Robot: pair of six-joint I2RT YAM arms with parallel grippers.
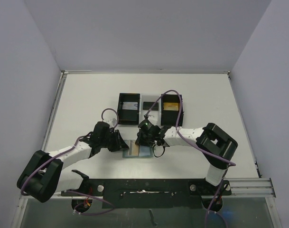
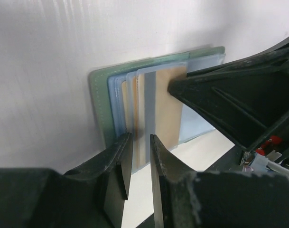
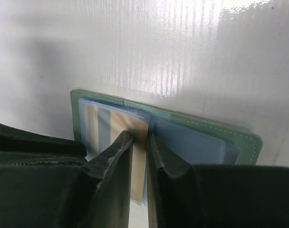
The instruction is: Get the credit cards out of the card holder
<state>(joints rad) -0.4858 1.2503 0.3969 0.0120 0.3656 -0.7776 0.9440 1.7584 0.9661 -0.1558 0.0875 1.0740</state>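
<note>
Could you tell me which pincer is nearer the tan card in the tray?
Right. The right pincer is over the card holder, at the back right edge of the tan card; the left pincer is further left.

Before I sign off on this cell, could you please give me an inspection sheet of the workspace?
Surface: white table.
Job's things: card holder lying open; tan card partly in its pale blue pocket.
Clutter: black-and-clear tray behind the holder, with a pale card in one end compartment and a gold card in the other.
Grippers: left gripper jaws nearly together at the holder's left side; right gripper tips over the tan card. Grip unclear for both.
Cables: purple cables loop along both arms.
Surroundings: grey walls; nothing else seen.
</note>
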